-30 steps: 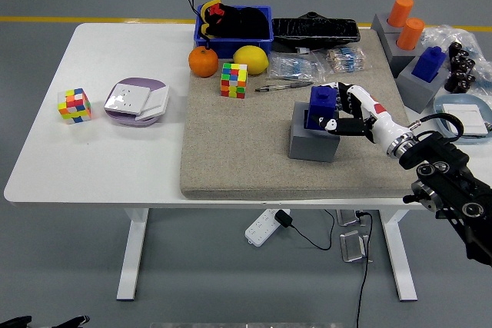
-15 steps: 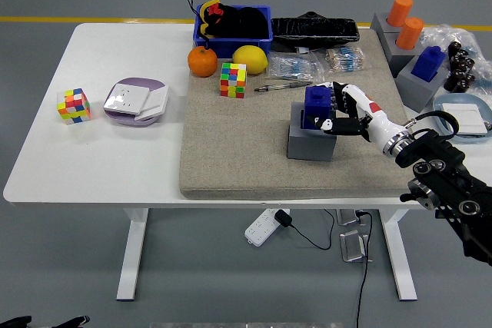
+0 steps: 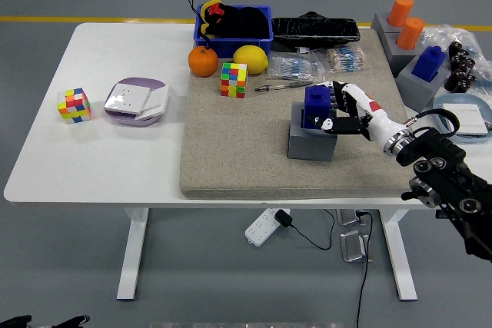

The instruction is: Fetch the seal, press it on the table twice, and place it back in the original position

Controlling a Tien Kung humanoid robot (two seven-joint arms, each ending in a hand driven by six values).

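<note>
Fingers of the right robot hand are curled around the blue seal, with the white thumb in front and the other fingers wrapped over its right side. The seal sits on top of its grey block, and that block rests on the tan mat that covers part of the white table. It is hard to tell if the seal is fully down in the block or a tiny bit above it. Only the fingertips of the left robot hand are in the picture, at the bottom left edge. A silver pen lies on the mat just behind the robot hand, and a colour cube is farther off to the robot hand's left. More grey blocks with a blue top and orange tops stand behind the robot hand, off the mat. To do this step well, I think the robot hand should hold the seal straight up, not tipped, and keep a firm hold so it does not slip. It should move slowly and go straight up or straight down, so the grey block does not slide or tip over. It should stay away from the pen.
</note>
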